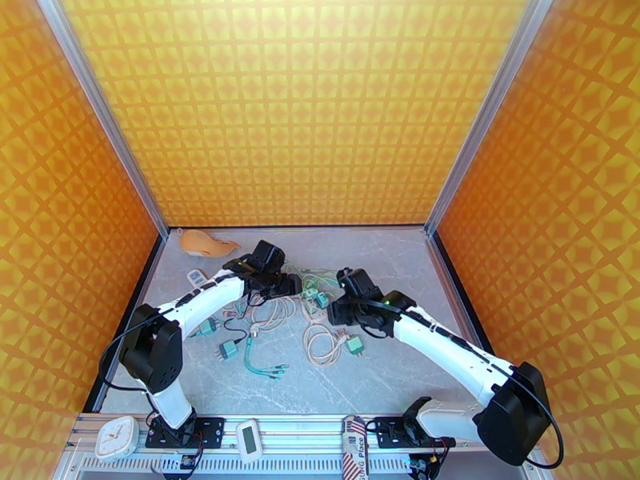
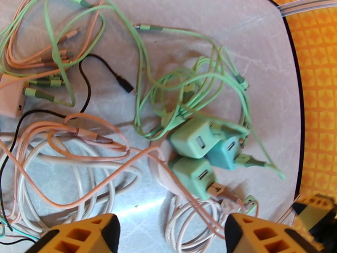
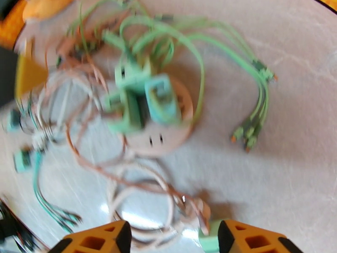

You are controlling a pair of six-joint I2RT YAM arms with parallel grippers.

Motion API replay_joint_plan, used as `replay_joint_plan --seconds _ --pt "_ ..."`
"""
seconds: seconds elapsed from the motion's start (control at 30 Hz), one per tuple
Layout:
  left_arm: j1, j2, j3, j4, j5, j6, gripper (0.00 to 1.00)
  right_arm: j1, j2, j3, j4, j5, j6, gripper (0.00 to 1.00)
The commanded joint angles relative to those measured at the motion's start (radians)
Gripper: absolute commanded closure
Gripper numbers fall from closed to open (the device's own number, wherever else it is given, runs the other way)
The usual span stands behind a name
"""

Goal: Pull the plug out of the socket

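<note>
Left fingers (image 2: 84, 237) and right fingers (image 3: 101, 241) hang spread, empty, near the round pink socket (image 3: 177, 138) carrying three green plugs (image 2: 193, 140).

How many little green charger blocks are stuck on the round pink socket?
3, bunched together: a light green block upper left, a teal block to its right, a third green block below them. Cables could hide more.
</note>
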Motion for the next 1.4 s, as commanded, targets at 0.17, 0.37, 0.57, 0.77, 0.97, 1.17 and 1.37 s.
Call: replay_joint_plan --seconds 0.17,0.37,0.57,0.77,0.97,1.17,1.37 --pt "-0.014 -0.022 -0.011 -0.031 0.012 0.045 0.30 -0.008 0.158 0.045 0.080 -0.112 0.029 0.43" --pt "-0.015 -0.010 0.016 -0.042 0.012 0.043 0.30 0.037 0.099 -0.038 0.143 -0.226 0.017 0.43" --pt "-0.015 0.004 0.033 -0.049 0.012 0.049 0.29 0.087 0.087 -0.119 0.170 -0.234 0.037 0.43" --pt "-0.024 0.007 0.033 -0.053 0.012 0.050 0.30 0.093 0.068 -0.187 0.193 -0.193 0.051 0.44" --pt "-0.063 0.021 0.044 -0.032 0.012 0.016 0.34 0.089 -0.022 -0.164 0.138 -0.087 0.017 0.44" --pt "-0.138 0.082 0.108 -0.043 -0.043 -0.049 0.32 0.046 -0.139 -0.177 0.117 0.056 0.051 0.42" --pt "-0.185 0.209 0.277 -0.201 -0.147 -0.096 0.31 -0.009 -0.228 -0.207 0.113 0.146 0.092 0.41"
